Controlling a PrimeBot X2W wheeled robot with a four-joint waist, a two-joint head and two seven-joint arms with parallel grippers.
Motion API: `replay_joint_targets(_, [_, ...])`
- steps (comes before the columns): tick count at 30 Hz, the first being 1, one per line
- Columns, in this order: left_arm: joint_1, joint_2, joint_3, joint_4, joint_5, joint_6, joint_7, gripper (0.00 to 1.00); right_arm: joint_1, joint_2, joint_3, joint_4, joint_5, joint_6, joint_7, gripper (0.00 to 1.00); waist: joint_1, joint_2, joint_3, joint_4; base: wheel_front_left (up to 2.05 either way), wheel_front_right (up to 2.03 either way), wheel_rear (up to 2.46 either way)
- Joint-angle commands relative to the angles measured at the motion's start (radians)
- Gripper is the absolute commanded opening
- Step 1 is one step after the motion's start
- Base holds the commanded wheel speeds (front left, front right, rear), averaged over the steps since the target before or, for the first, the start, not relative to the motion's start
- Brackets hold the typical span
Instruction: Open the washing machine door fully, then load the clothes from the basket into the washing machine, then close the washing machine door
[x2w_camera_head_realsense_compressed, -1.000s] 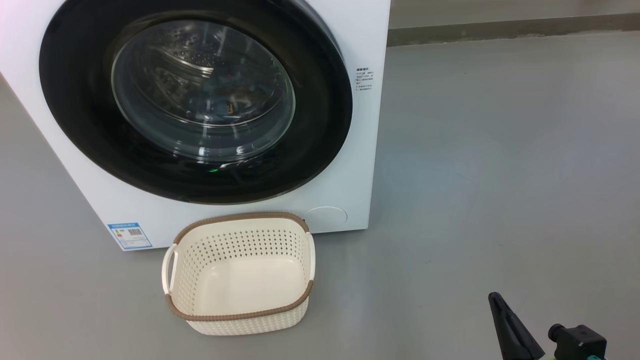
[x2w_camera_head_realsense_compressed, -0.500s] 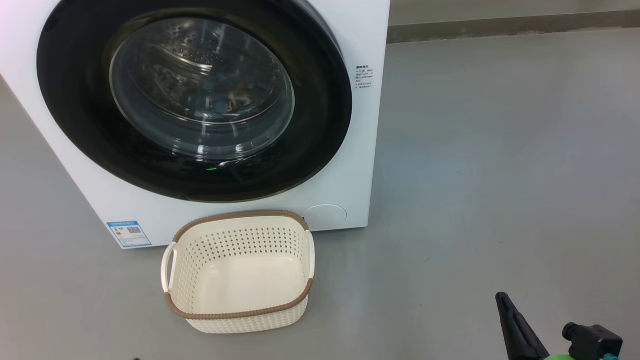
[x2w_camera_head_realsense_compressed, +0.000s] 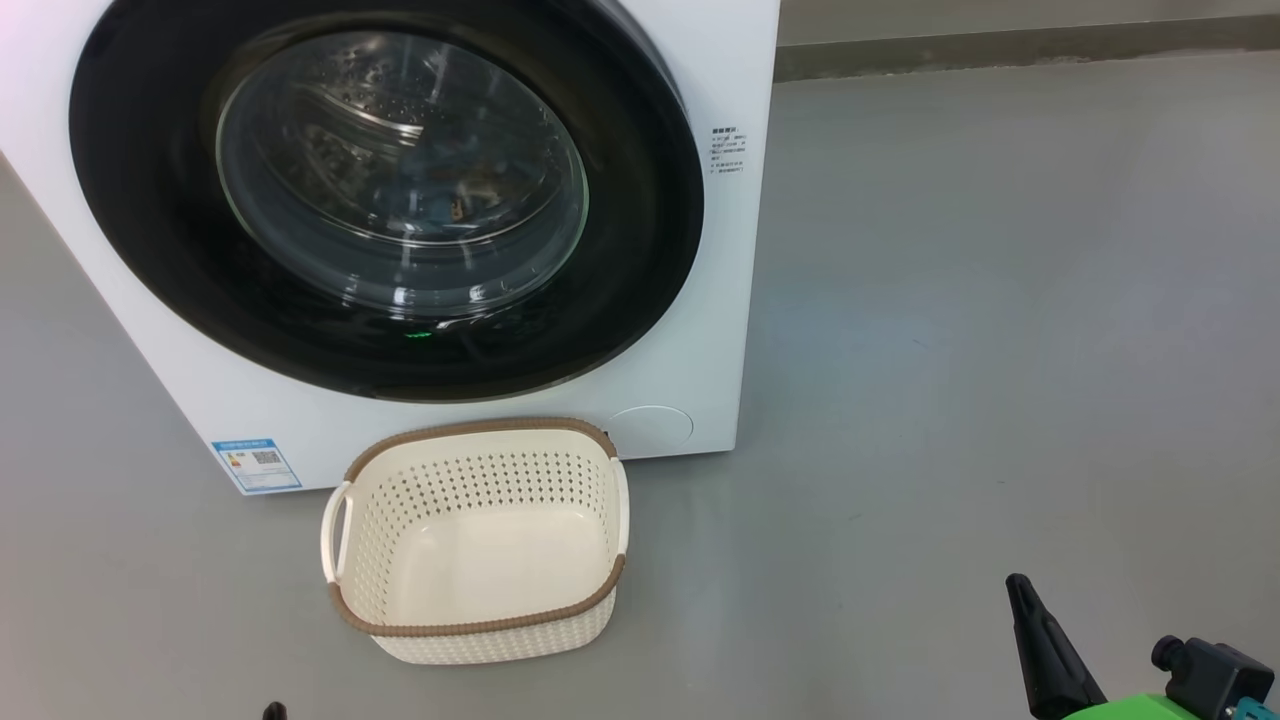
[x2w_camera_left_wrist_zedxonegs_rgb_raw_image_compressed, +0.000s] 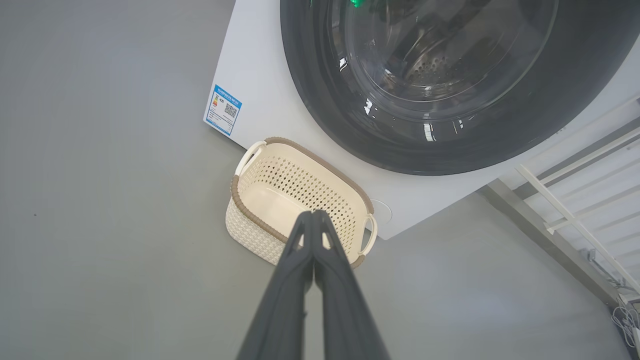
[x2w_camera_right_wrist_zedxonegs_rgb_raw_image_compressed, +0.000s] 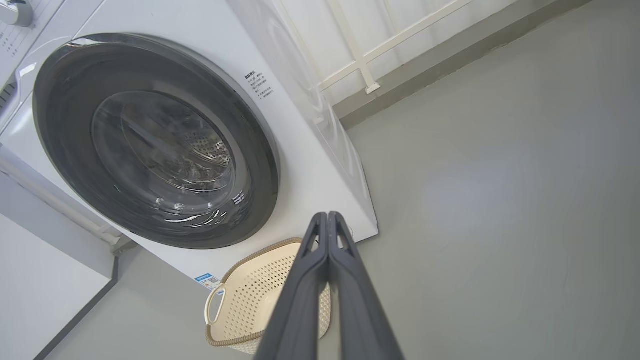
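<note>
Washing machine door (x2w_camera_head_realsense_compressed: 390, 190) sits shut on the washing machine (x2w_camera_head_realsense_compressed: 715, 330); clothes (x2w_camera_head_realsense_compressed: 455, 208) show dimly thru its glass, in the drum. Left gripper (x2w_camera_left_wrist_zedxonegs_rgb_raw_image_compressed: 313, 216), fingers pressed together & empty, hangs out front of the machine, low left. Basket (x2w_camera_head_realsense_compressed: 470, 628) stands empty just in front of the machine's base. Right gripper (x2w_camera_right_wrist_zedxonegs_rgb_raw_image_compressed: 327, 216), closed on nothing too, has drifted further to the machine's right in the last sec. Arms look to be retreating, task prob. done.
</note>
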Motion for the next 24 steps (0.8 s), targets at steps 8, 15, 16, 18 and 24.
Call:
replay_joint_targets(8, [-0.06,0.017,0.023,-0.014,-0.107,-0.013,0.027,0.0,-0.056,-0.002,-0.004,-0.015,0.126,-0.002,0.03,0.0,0.0,0.0,0.004,-0.001,0.0,0.0,0.0])
replay_joint_targets(15, [-0.077,0.019,0.027,-0.011,-0.179,-0.019,0.047,0.0,-0.066,-0.002,-0.01,-0.011,0.207,-0.003,0.051,0.0,0.0,0.0,0.006,-0.001,0.0,0.0,0.0])
replay_joint_targets(16, [-0.079,0.019,0.028,-0.011,-0.189,-0.02,0.05,0.0,-0.067,-0.002,-0.011,-0.01,0.219,-0.003,0.054,0.0,0.0,0.0,0.007,-0.001,0.0,0.0,0.0])
replay_joint_targets(18, [-0.084,0.02,0.029,-0.01,-0.21,-0.022,0.056,0.0,-0.07,-0.001,-0.013,-0.009,0.242,-0.003,0.06,0.0,0.0,0.0,0.008,-0.001,0.0,0.0,0.0])
replay_joint_targets(24, [-0.098,0.021,0.033,-0.008,-0.272,-0.027,0.074,0.0,-0.079,-0.001,-0.018,-0.005,0.311,-0.003,0.077,0.0,0.0,0.0,0.01,-0.002,0.0,0.0,0.0])
